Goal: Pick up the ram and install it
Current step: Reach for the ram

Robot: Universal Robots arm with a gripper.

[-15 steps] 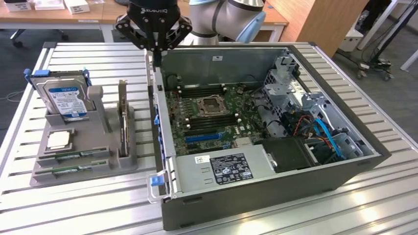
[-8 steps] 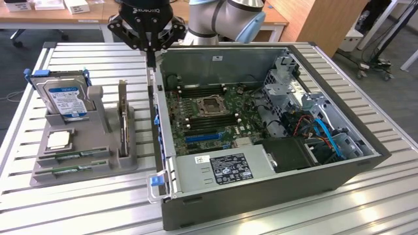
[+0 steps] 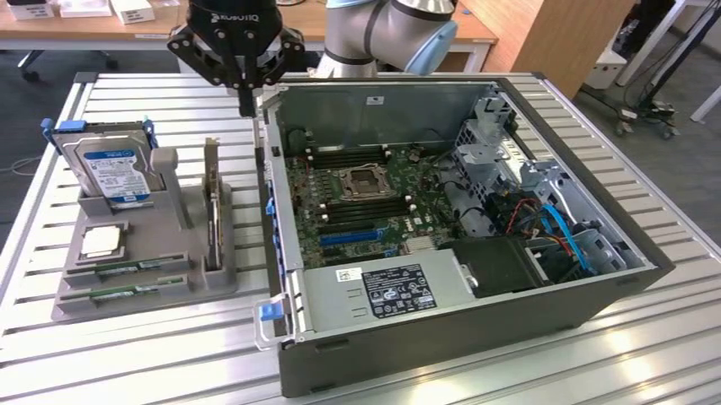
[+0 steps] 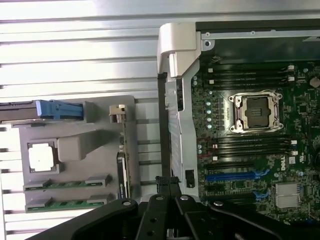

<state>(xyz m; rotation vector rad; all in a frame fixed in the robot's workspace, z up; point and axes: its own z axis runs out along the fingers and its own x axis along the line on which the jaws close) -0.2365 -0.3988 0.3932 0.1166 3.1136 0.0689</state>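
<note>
Exterior view: hand (image 3: 246, 108) clenched with nothing in it, hanging over the strip of tabletop (image 3: 135, 371) between the grey holder (image 3: 169, 177) and the open computer case (image 3: 451, 337), well above both. Task looks barely started: ram (image 3: 124, 269) not picked up, standing on edge in a slot at the holder's near end, second stick (image 3: 121, 292) just beside it in the next slot. Wrist view agrees, both sticks seated in the holder, hand's tips pressed together. Memory slots (image 3: 344, 155) either side of the CPU socket (image 3: 366, 181) look empty, so I'd judge both the pick and the install are left to do. Ram is a long thin green board with small dark chips, ends sitting by grey tabs of the holder
</note>
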